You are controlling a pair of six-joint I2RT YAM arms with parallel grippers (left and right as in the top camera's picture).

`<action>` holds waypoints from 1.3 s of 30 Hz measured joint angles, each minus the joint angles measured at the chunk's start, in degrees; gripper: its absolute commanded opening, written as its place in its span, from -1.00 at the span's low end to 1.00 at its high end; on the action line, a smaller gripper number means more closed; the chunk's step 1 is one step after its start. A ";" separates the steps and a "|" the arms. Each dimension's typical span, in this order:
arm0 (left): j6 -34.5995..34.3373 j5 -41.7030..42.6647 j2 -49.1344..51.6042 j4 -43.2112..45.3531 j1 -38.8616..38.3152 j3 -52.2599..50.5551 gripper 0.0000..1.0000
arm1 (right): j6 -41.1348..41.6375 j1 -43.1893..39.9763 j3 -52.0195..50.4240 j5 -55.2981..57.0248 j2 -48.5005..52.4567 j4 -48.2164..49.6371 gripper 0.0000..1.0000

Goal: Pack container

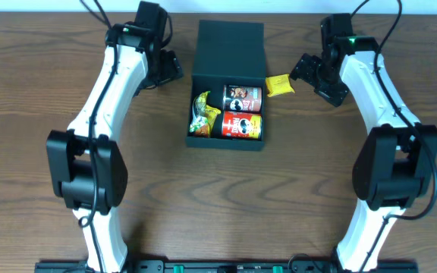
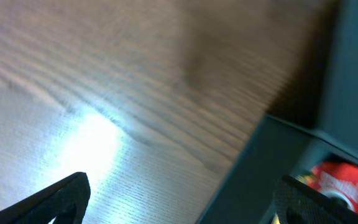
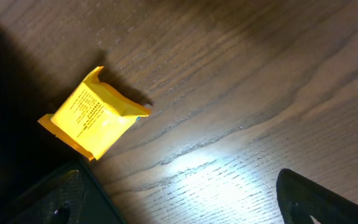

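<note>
The dark teal container stands open at the table's middle, its flap lid laid back toward the far side. Inside lie two red chip cans and a yellow-green snack bag. A small yellow packet lies on the table just right of the container; it also shows in the right wrist view. My left gripper is open and empty left of the container, whose wall shows in the left wrist view. My right gripper is open and empty just right of the yellow packet.
The table is dark wood grain. The arm bases stand at the near edge on both sides.
</note>
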 measured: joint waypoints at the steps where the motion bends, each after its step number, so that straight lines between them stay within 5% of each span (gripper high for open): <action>1: -0.83 0.15 0.87 -0.15 0.31 0.00 0.86 | 0.00 0.00 0.00 0.00 0.00 -0.02 0.98; 2: -1.73 0.59 2.34 -0.20 0.57 0.00 0.70 | 0.00 0.00 0.00 0.00 0.00 -0.04 0.99; 5: -2.10 1.97 6.80 -0.26 0.44 -0.02 0.68 | 0.00 0.00 0.00 -0.02 0.00 -0.13 0.99; 7: -2.36 2.97 9.75 -0.24 -0.02 -0.04 0.36 | 0.00 0.00 0.00 0.00 0.00 -0.15 0.99; 12: -1.42 4.44 12.39 -0.13 -1.75 -0.24 0.27 | 0.02 0.00 0.00 -0.02 0.00 -0.17 0.98; 19: 2.25 4.46 12.37 0.76 -5.68 -0.24 0.40 | 0.00 0.00 0.00 -0.02 0.00 -0.17 0.99; 25: 4.90 3.82 12.37 1.42 -8.09 -0.24 0.86 | -0.02 0.00 0.00 -0.02 0.00 -0.04 0.96; 39: 8.90 -0.22 7.96 -4.76 0.04 0.96 0.91 | 10.01 0.04 0.37 -1.36 4.57 8.98 0.88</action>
